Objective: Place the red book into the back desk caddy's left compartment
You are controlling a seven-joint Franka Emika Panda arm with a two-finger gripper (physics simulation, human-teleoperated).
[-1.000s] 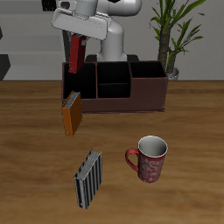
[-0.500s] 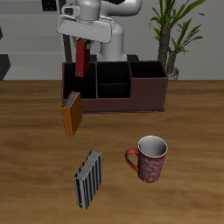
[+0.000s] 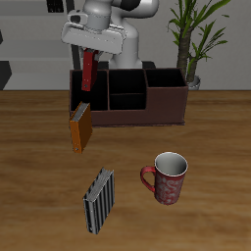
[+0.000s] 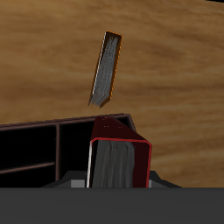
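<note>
My gripper [image 3: 92, 49] is shut on the red book [image 3: 91, 69], which hangs upright above the end section of the back desk caddy [image 3: 162, 106]. That tall narrow left compartment [image 3: 87, 90] lies right under the book's lower end. In the wrist view the red book [image 4: 118, 156] shows its pale page edges, with the caddy's dark sections [image 4: 35, 149] beside it. The fingertips show on either side of the book.
An orange-brown book [image 3: 81, 128] stands in front of the caddy near that end; it also shows in the wrist view [image 4: 106, 70]. A grey-black striped book [image 3: 98, 200] and a red patterned mug [image 3: 167, 177] stand nearer the table's front edge. A potted plant [image 3: 191, 39] stands behind the caddy.
The gripper has turned and shifted slightly toward the caddy's end section; the red book now hangs straighter and a little lower over the compartment.
</note>
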